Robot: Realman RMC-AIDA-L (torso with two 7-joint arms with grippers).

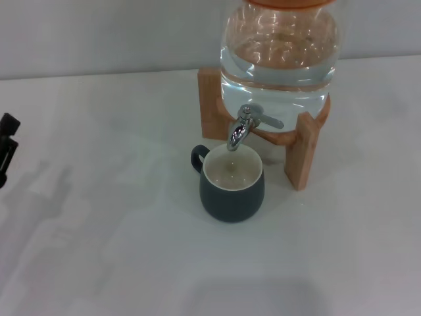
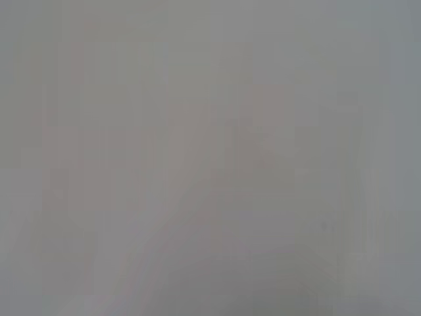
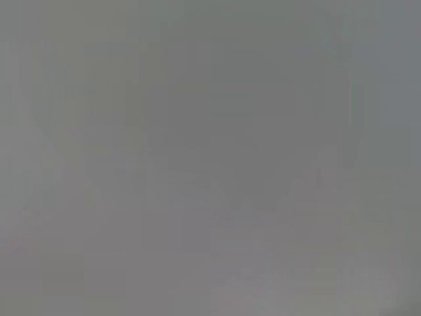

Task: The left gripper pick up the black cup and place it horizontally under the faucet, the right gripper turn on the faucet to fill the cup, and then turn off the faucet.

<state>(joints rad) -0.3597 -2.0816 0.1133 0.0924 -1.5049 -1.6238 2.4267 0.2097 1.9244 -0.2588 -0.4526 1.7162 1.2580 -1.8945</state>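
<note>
The black cup (image 1: 231, 183) stands upright on the white table, directly below the spout of the chrome faucet (image 1: 245, 126). Its loop handle points to the back left and its cream inside shows. The faucet's flat lever points off to the right, and I see no stream of water. The faucet sits on the clear glass water jar (image 1: 281, 49). My left gripper (image 1: 6, 148) shows only as a black claw at the far left edge, well away from the cup and holding nothing. My right gripper is out of view. Both wrist views show only plain grey.
The jar rests on a wooden stand (image 1: 304, 153) at the back of the white table (image 1: 118, 250). A grey wall runs behind the table.
</note>
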